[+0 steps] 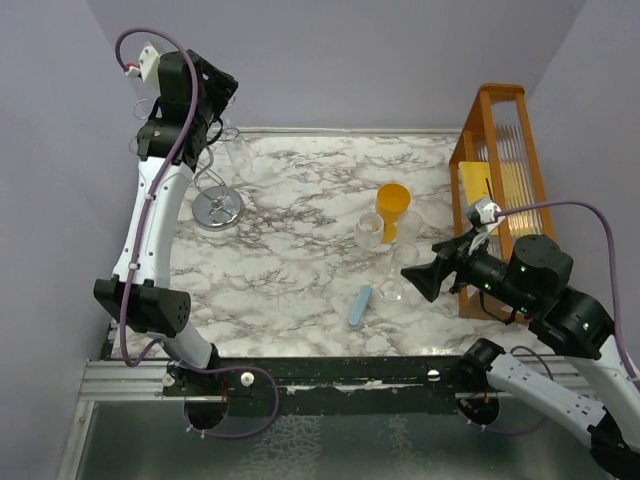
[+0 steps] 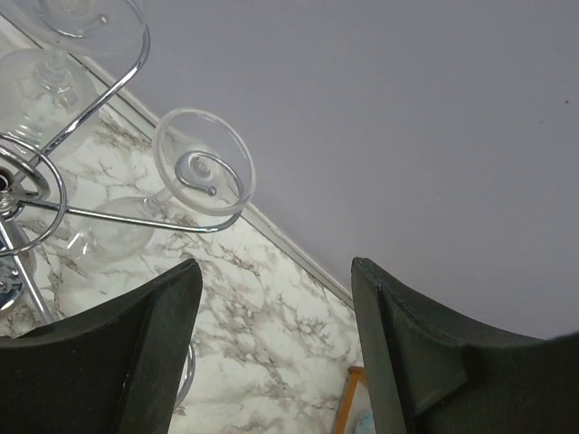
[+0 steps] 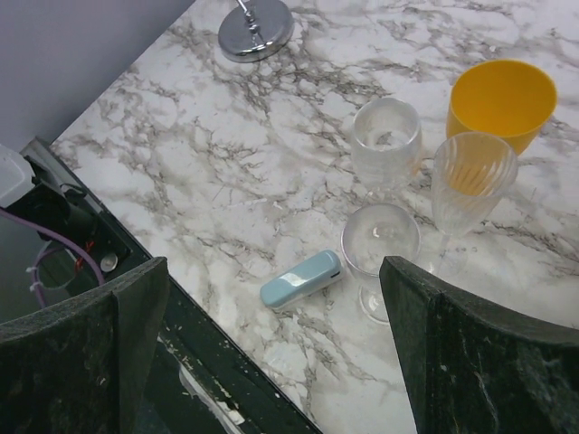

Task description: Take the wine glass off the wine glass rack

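Far left, the left gripper [image 2: 274,271] is up by the wine glass rack [image 1: 218,208], jaws spread wide with nothing in them. The wine glass [image 2: 109,237] hangs upside down on a curled arm just past the fingers. Mid-table there's a yellow cup [image 1: 392,205] and some loose glasses [image 3: 384,145]. The right gripper [image 1: 422,282] gapes empty too.

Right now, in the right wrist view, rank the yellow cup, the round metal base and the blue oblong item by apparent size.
1. yellow cup
2. round metal base, cropped by the top edge and farther away
3. blue oblong item, smallest
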